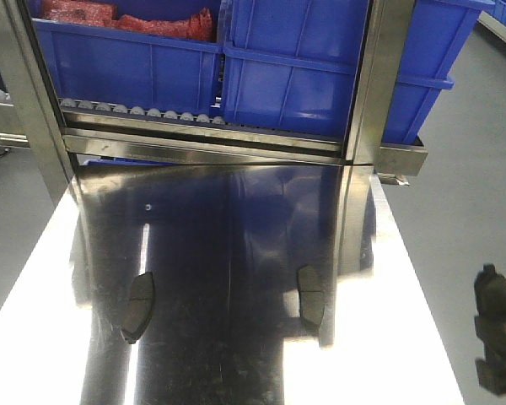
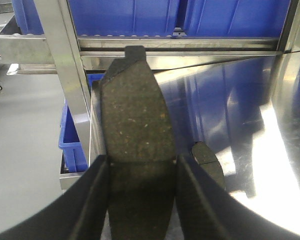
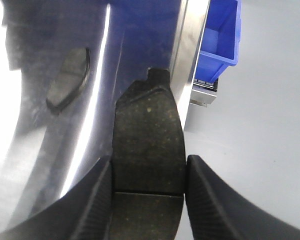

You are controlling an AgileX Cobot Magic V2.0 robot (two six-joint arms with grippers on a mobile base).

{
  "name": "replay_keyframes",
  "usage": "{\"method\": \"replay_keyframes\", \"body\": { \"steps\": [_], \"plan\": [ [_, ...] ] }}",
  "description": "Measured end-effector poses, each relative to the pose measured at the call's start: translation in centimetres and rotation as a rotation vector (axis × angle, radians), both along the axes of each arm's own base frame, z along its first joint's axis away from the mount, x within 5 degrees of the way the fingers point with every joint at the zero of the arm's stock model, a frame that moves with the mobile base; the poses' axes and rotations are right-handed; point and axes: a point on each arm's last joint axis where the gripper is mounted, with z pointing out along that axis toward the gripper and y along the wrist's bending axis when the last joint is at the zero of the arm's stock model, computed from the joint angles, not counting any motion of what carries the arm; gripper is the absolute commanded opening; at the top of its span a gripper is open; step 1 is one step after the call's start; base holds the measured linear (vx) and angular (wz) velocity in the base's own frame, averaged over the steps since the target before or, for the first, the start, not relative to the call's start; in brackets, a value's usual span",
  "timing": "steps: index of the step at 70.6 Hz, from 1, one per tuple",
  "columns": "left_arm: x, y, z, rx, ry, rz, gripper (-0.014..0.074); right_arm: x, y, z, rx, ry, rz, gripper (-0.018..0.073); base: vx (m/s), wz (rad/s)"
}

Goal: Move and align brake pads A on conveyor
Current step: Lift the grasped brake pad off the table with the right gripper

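Two brake pads A lie on the shiny steel table (image 1: 236, 219), one at the left (image 1: 137, 305) and one at the right (image 1: 310, 297). My left gripper (image 2: 142, 165) is shut on a third pad (image 2: 135, 115) and holds it over the table's left edge; the left table pad (image 2: 210, 162) shows just beyond. A fourth pad (image 3: 149, 135) sits gripped in my shut right gripper (image 3: 149, 167) over the table's right edge, with the right table pad (image 3: 67, 85) to its left. That held pad (image 1: 493, 304) shows at the front view's lower right edge. The table is the conveyor.
Blue bins (image 1: 126, 63) (image 1: 320, 80) stand on a roller rack (image 1: 143, 110) behind the table, framed by steel posts (image 1: 379, 76). Another blue bin (image 2: 72, 135) sits low beside the table's left edge. Grey floor (image 1: 464, 211) lies to the right.
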Motion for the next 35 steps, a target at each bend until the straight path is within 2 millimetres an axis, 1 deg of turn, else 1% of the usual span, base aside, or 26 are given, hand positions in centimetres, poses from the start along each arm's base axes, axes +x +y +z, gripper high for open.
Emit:
{"method": "replay_keyframes", "body": {
  "steps": [9,13,25,35],
  "plan": [
    [0.0,0.0,0.0,0.000,0.000,0.000,0.0146,-1.6,-0.3,-0.8,0.005,-0.030,0.000,0.0091,0.00,0.00],
    [0.0,0.0,0.0,0.000,0.000,0.000,0.0146,-1.9,-0.3,-0.7,0.008,-0.049,0.000,0.0091,0.00,0.00],
    [0.0,0.0,0.0,0.000,0.000,0.000,0.0146,-2.3,-0.4,-0.2,0.018,-0.108,0.000,0.0091,0.00,0.00],
    [0.0,0.0,0.0,0.000,0.000,0.000,0.0146,-2.3,-0.4,-0.2,0.019,-0.109,0.000,0.0091,0.00,0.00]
  ]
}}
